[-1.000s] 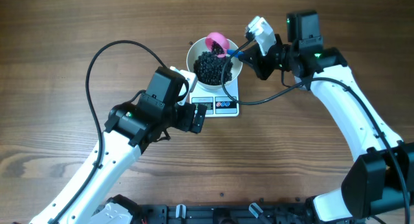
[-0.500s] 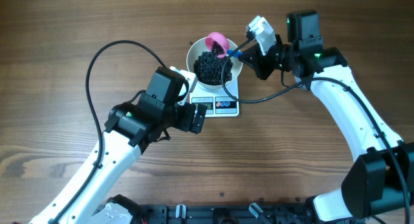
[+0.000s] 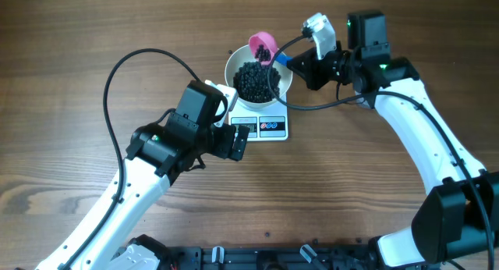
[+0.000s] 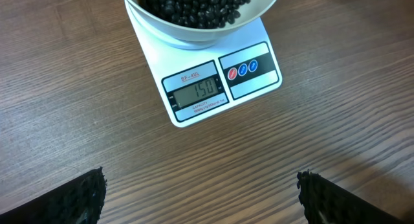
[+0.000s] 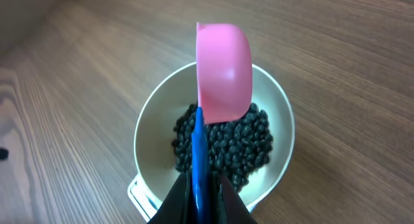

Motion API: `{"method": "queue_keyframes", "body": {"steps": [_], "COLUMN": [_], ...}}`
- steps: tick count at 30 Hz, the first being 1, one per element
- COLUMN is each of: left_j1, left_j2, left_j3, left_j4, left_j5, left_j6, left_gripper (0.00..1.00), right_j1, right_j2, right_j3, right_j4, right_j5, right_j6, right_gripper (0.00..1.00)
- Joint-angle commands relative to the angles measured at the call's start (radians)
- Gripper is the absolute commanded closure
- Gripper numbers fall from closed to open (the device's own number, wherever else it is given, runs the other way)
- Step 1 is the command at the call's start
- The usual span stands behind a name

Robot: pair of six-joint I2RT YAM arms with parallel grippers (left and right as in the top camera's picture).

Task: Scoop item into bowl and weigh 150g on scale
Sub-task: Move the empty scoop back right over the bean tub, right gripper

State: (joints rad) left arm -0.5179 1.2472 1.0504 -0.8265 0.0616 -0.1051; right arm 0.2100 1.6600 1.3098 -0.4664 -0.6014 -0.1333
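Observation:
The white bowl (image 3: pixel 231 68) stands on the white scale (image 3: pixel 270 128) and holds a pile of the item, small black beans (image 3: pixel 253 81). In the left wrist view the scale's display (image 4: pixel 196 93) reads 150. My right gripper (image 3: pixel 295 61) is shut on the blue handle (image 5: pixel 198 153) of a pink scoop (image 5: pixel 223 68). The scoop hangs over the bowl's far rim (image 5: pixel 155 133), above the beans (image 5: pixel 229 146), with its pink back toward the wrist camera. My left gripper (image 4: pixel 200 198) is open and holds nothing, well above the table just in front of the scale (image 4: pixel 259 72).
Bare wood-grain table lies all around the scale. A black cable (image 3: pixel 132 67) loops over the left arm, and another cable (image 3: pixel 327 110) runs from the right wrist past the scale's right side. The arms' base rail (image 3: pixel 257 258) runs along the near edge.
My right gripper has moved the pink scoop only slightly, still at the bowl's far rim. The left arm has stayed still.

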Motion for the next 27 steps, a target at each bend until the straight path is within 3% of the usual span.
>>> {"method": "queue_keyframes", "body": {"steps": [1,27], "left_j1": [0.003,0.003], "left_j2": [-0.007,-0.007], "left_j3": [0.019,0.019], "left_j4": [0.0,0.0], "left_j5": [0.008,0.008], "left_j6": [0.023,0.023], "left_gripper": [0.0,0.0], "right_j1": [-0.049,-0.376], "right_j2": [-0.03,-0.135], "right_j3": [0.005,0.005], "right_j4": [0.018,0.077], "right_j5": [-0.02,-0.028], "right_j6": [0.134,0.502], "right_gripper": [0.96,0.96]}}
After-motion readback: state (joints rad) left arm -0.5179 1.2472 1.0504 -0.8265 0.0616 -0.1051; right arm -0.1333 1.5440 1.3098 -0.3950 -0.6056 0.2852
